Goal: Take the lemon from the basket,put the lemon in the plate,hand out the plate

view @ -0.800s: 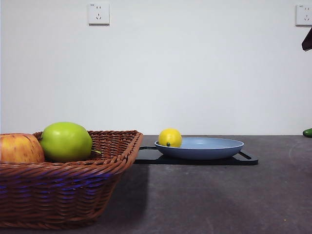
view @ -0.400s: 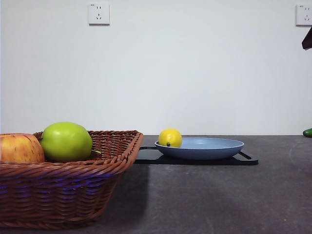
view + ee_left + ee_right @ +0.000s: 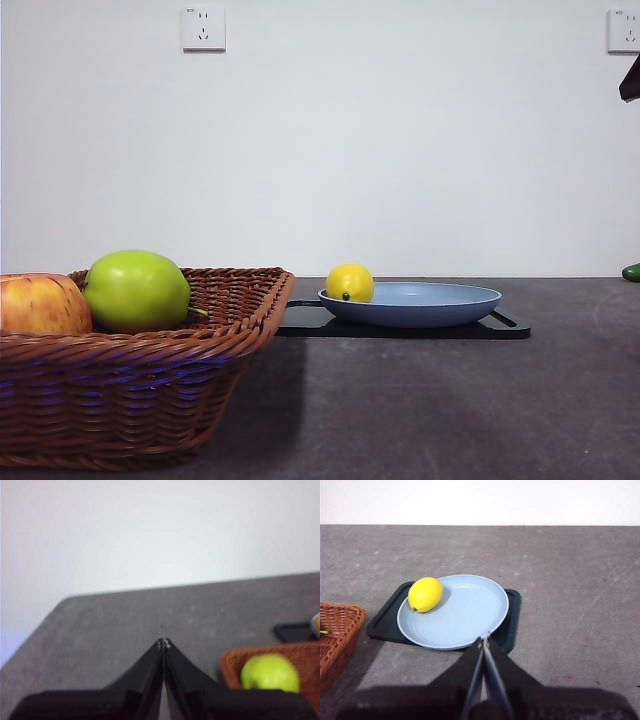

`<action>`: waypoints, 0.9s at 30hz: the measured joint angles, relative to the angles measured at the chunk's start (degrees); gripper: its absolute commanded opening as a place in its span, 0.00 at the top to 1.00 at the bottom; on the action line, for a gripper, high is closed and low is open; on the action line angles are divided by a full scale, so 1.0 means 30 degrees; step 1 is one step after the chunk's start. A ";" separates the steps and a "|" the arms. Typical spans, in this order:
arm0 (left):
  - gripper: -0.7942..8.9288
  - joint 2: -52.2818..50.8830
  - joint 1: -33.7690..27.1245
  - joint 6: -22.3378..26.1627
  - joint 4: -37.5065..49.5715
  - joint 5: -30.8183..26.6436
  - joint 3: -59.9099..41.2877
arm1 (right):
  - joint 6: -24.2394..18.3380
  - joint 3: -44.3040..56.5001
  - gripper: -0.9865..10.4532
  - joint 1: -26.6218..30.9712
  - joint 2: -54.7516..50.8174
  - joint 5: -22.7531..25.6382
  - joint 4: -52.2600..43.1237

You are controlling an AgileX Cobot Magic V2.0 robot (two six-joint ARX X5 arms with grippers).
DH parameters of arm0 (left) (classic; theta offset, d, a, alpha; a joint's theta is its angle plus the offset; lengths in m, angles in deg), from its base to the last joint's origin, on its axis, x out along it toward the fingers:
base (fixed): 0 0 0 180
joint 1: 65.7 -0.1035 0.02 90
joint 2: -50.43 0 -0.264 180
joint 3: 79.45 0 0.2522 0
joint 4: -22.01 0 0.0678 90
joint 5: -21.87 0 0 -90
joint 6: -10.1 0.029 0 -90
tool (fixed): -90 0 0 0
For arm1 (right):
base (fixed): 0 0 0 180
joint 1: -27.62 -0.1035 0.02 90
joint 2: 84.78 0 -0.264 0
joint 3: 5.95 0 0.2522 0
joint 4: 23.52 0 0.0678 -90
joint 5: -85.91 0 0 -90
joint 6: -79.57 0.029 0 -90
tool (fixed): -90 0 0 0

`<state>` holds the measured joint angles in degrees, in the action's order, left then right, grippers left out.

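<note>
The yellow lemon lies in the grey-blue plate at its left side; it also shows in the right wrist view on the plate. The plate rests on a flat black tray. The wicker basket stands near at the left. My right gripper is shut and empty, raised in front of the plate's near rim; it shows only as a black tip at the top right of the front view. My left gripper is shut and empty, away beside the basket.
A green apple and a red-yellow apple lie in the basket. The black tray lies under the plate. A green object sits at the far right table edge. Two wall sockets hang on the white wall.
</note>
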<state>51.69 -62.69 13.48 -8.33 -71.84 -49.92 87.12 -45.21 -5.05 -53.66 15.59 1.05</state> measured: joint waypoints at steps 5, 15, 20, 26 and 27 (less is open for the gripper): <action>0.91 -0.0051 -0.1137 -0.0131 0.1246 0.0801 -0.2856 | 0.0000 0.0000 0.91 0.0000 0.0000 0.0000 0.0000; 0.91 -0.0335 -0.1231 -0.0153 0.1639 0.0809 -0.4794 | 0.0000 0.0007 0.91 0.0000 0.0000 0.0000 0.0000; 0.91 -0.0335 -0.1231 -0.0175 0.1632 0.0801 -0.4794 | 0.0000 0.0007 0.91 0.0000 0.0000 0.0000 0.0000; 0.91 -0.0335 -0.1231 -0.0204 0.1632 0.0801 -0.4794 | 0.0000 0.0007 0.91 0.0000 0.0000 0.0000 0.0000; 0.91 -0.0335 -0.1231 -0.0204 0.1632 0.0801 -0.4794 | 0.0000 0.0000 0.91 0.0000 0.0000 0.0000 0.0000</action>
<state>50.68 -66.39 12.86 -3.43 -69.43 -64.30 87.12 -45.21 -5.05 -53.66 15.59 1.05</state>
